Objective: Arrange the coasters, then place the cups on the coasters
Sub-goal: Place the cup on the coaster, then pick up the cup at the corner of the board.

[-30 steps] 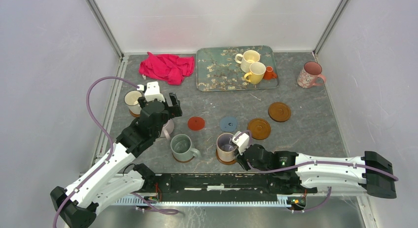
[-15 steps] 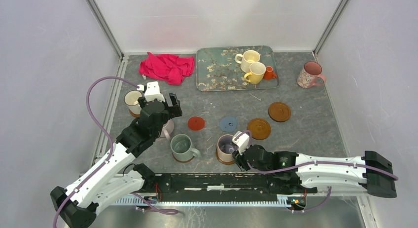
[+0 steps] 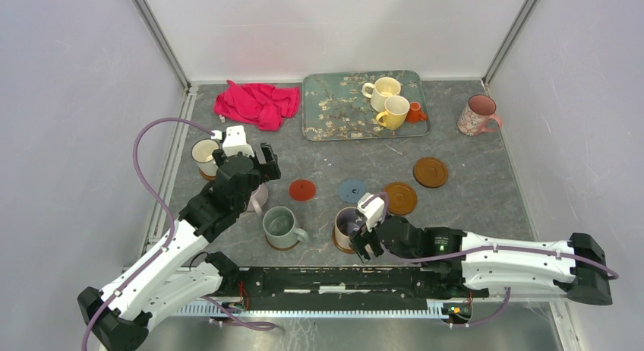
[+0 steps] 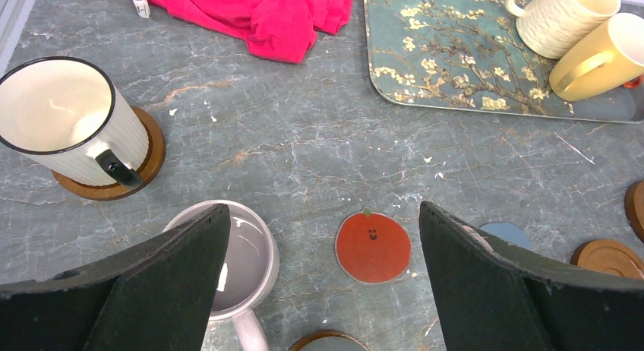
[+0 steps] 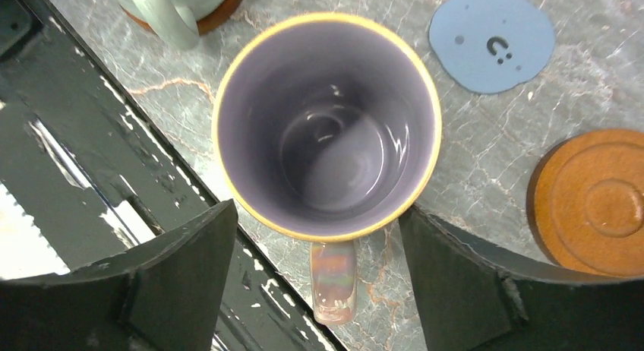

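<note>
Overhead, eight cups counted: three on the teal tray (image 3: 334, 100), the pink floral mug (image 3: 478, 114) far right, four near the arms. Four coasters lie bare: red coaster (image 3: 302, 190), blue coaster (image 3: 351, 190), amber coaster (image 3: 399, 198), dark brown coaster (image 3: 430, 172). Right gripper (image 5: 315, 222) spread wide astride the purple mug's handle. Left gripper (image 4: 323, 213) spread wide above the pale mauve mug (image 4: 247, 260).

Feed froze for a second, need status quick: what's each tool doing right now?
Left tool: open, holding nothing.
Right tool: open, one finger on either side of the purple mug's handle.
</note>
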Controlling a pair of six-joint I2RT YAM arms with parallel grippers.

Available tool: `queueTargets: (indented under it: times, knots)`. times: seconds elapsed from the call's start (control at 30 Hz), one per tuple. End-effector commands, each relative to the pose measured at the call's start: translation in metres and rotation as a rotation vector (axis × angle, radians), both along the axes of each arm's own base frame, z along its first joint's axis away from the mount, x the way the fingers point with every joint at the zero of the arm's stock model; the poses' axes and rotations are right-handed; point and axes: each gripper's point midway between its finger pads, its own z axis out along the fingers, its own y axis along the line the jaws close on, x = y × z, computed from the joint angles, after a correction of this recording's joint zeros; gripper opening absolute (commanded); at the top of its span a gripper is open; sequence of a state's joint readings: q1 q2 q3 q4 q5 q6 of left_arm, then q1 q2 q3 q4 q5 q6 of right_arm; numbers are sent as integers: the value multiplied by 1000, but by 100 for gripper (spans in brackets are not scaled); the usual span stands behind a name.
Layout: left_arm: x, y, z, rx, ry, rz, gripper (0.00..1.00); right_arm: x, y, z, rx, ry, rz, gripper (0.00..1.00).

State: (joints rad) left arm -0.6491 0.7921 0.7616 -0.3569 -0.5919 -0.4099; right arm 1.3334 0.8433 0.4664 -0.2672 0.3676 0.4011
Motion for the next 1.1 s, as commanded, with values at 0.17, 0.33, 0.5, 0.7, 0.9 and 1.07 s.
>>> queueTargets:
  times: [0.17,0.33,0.5,0.7,0.9,1.07]
  knots:
    - [4,-5,9,-62,-26,2,100,32,7,99,56,-125,-140,98]
    - [4,-7,9,-64,-23,-4,100,62,4,121,-1,-181,-242,98]
    - [2,-5,10,-67,-29,-2,100,100,-5,124,26,-174,-335,98]
    - [3,-9,12,-77,-30,-20,100,157,-27,138,37,-214,-507,98]
    - [2,-12,13,-81,-31,-37,100,218,-52,146,35,-218,-670,98]
    - [0,-12,16,-92,-41,-43,100,264,-73,137,51,-179,-778,98]
